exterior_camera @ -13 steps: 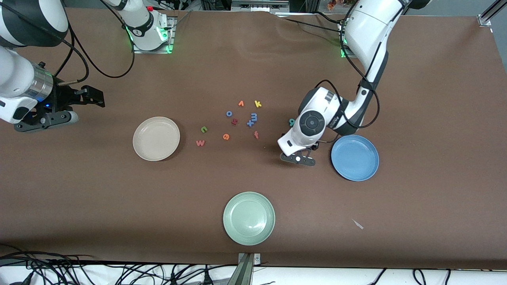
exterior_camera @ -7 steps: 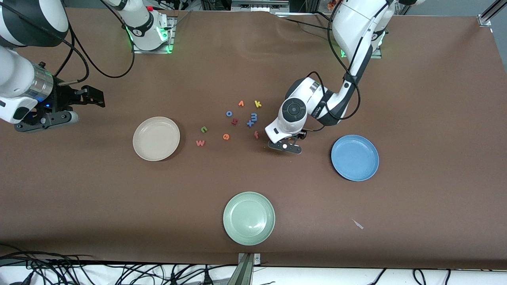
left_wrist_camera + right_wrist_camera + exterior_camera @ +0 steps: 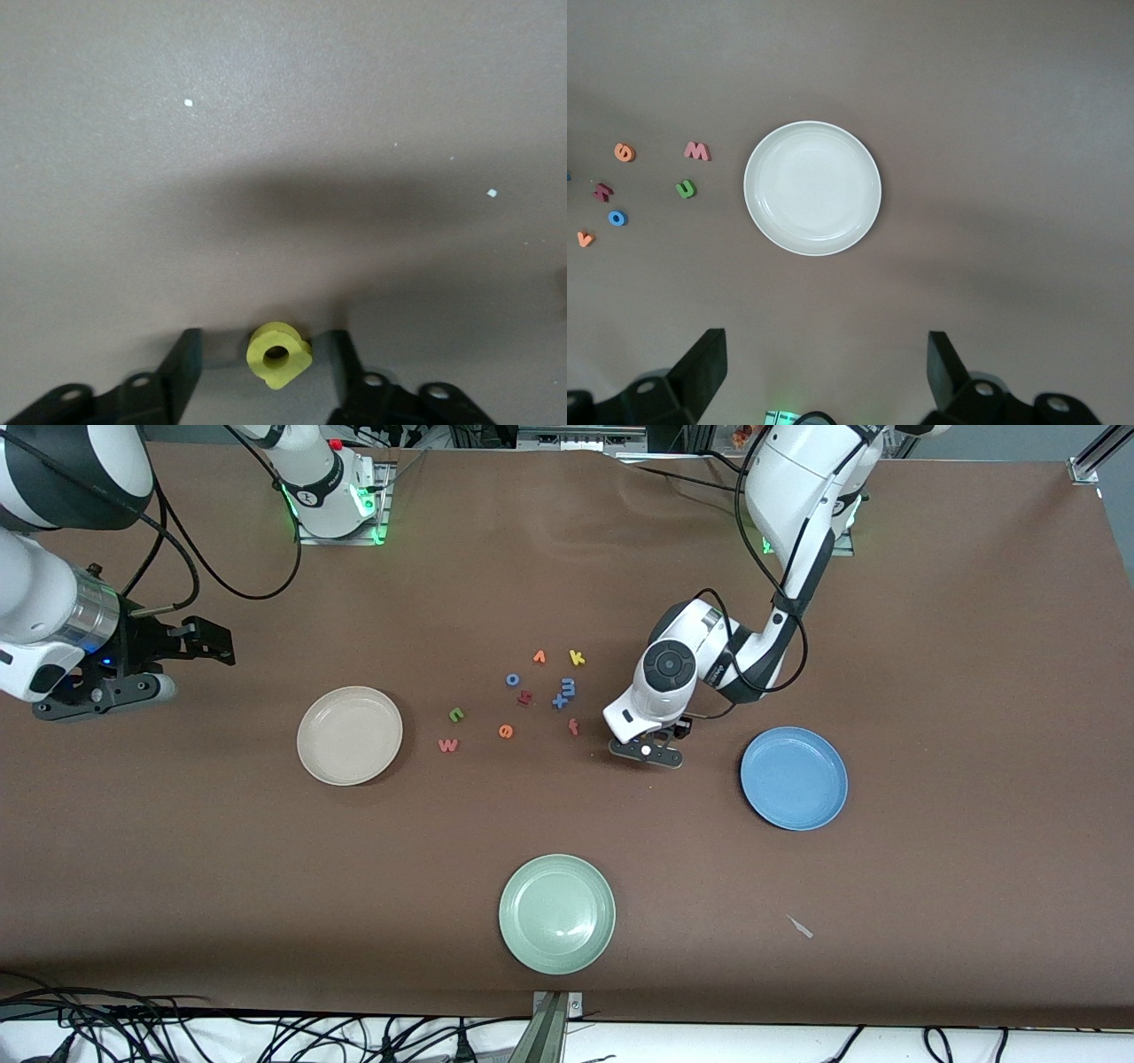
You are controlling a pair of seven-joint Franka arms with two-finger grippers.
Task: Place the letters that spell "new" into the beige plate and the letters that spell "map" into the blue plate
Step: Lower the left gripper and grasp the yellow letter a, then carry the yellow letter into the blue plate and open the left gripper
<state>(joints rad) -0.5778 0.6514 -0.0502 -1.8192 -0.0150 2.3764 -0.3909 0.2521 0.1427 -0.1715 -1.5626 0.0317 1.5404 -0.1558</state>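
Readable signs: only foam letters themselves on brown table. Green n, pinkish-red w, orange e, blue o, blue x, blue m, yellow k, orange f. No labels or brands legible.

You see an evenly lit tabletop with light from above — shadows are soft. In the left wrist view a wide blurred shadow darkens the cloth — the nearest objects look soft.
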